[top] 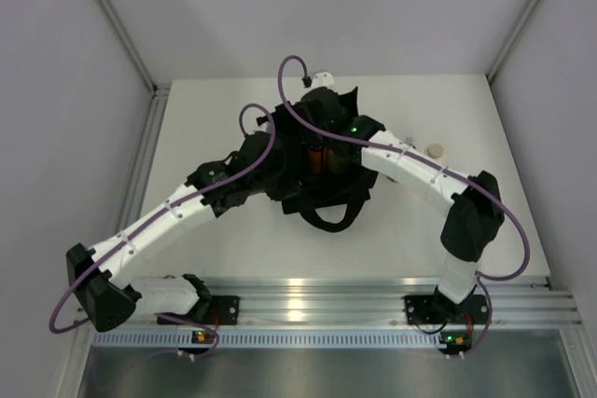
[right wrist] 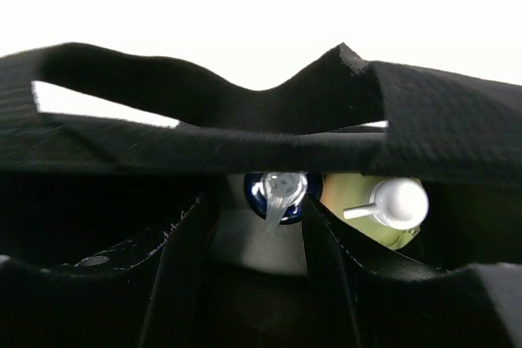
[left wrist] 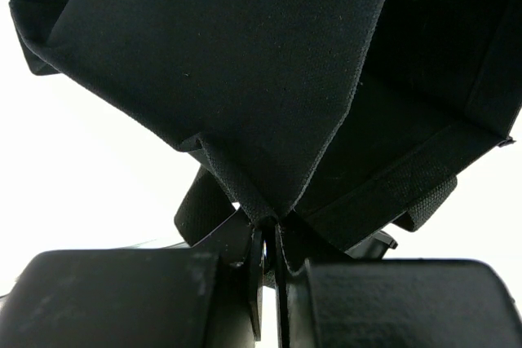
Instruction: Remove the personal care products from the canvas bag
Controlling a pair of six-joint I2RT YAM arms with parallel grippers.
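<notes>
Two bottles visible inside canvas bag [right wrist: 204, 132]: blue-capped bottle [right wrist: 277, 191] straight ahead of right gripper [right wrist: 259, 242], cap-first, jaws part-open, nothing evidently held; yellow-green bottle [right wrist: 367, 209] just right. Left gripper [left wrist: 267, 242] pinched shut on bag fabric.

The black canvas bag [top: 326, 191] sits mid-worktop, mouth open. Inside lie an orange bottle [top: 318, 157] and a yellow-green bottle [right wrist: 347, 193]. A cream cylinder [top: 436, 150] rests to its right.

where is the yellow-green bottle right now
The yellow-green bottle lies inside the bag, right of centre in the right wrist view, just under the bag's rim and beside the blue-capped bottle.
</notes>
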